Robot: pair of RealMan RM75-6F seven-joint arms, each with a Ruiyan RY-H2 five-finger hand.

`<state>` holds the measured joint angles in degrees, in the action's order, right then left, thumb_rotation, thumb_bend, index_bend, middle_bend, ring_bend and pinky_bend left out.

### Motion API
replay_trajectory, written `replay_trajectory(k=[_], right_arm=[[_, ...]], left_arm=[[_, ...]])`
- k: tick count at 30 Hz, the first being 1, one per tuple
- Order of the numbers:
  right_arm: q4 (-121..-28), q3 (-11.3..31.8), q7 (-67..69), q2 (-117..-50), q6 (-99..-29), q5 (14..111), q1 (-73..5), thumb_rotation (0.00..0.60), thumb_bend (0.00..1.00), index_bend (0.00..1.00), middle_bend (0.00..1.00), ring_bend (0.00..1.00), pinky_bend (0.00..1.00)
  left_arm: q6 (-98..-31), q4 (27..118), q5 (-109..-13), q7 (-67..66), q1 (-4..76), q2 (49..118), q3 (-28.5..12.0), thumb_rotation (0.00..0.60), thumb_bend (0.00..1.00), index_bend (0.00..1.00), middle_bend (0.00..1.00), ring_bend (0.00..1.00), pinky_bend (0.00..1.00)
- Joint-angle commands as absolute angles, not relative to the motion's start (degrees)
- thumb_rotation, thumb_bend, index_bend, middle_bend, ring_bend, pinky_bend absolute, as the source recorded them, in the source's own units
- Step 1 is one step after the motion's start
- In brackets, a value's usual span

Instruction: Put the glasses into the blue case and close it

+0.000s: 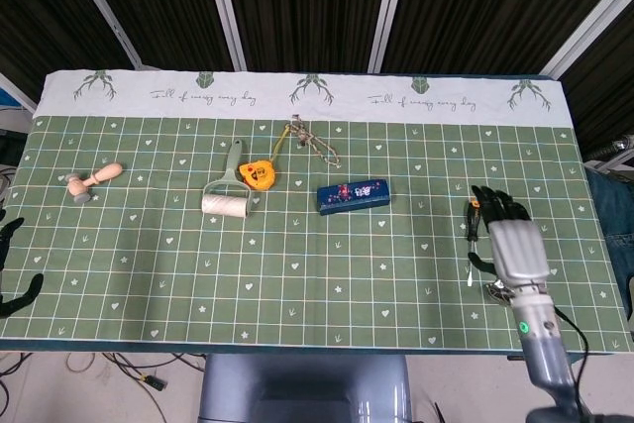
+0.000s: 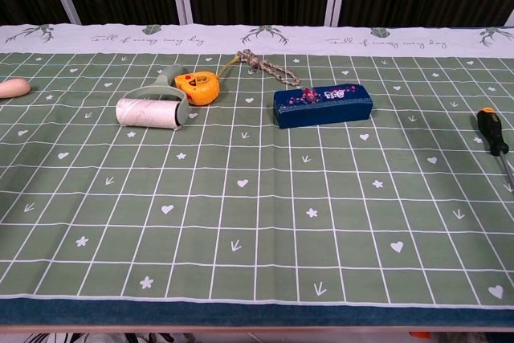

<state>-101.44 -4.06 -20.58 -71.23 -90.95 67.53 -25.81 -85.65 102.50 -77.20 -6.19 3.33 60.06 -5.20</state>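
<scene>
The blue case [image 1: 353, 195] lies closed on the green checked cloth near the table's middle, its patterned lid on top; the chest view shows the blue case [image 2: 323, 105] too. No glasses show in either view. My right hand [image 1: 510, 245] hangs over the table's right front part, well to the right of the case, fingers spread and holding nothing. It is absent from the chest view. Of my left hand [image 1: 12, 264] only dark fingertips show at the left edge, apart and holding nothing.
A lint roller [image 1: 226, 200], a yellow tape measure [image 1: 259, 174] and a piece of rope [image 1: 312, 143] lie left of the case. A wooden tool [image 1: 92, 181] sits far left. A black-handled screwdriver [image 2: 488, 130] with an orange end lies on the right, beside my right hand.
</scene>
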Motion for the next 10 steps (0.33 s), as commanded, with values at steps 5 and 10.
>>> replay_trajectory(k=[5,10], right_arm=[[-100.3,-11.2,-20.8,-70.6,-102.2,76.7,-14.0,0.600,0.20,0.02,0.12,0.12,0.23],[-98.0,-10.9,-20.2,-72.0,-103.6,78.3,-11.0,0.600,0.20,0.02,0.12,0.12,0.23]], left_arm=[[-86.0,102.4,-77.6,-6.7,3.3,60.2,-5.1,0.600,0.32,0.11,0.00,0.00,0.00],[-86.1,102.4,-77.5,-6.6,3.3,60.1,-5.3,0.600,0.32,0.11,0.00,0.00,0.00]])
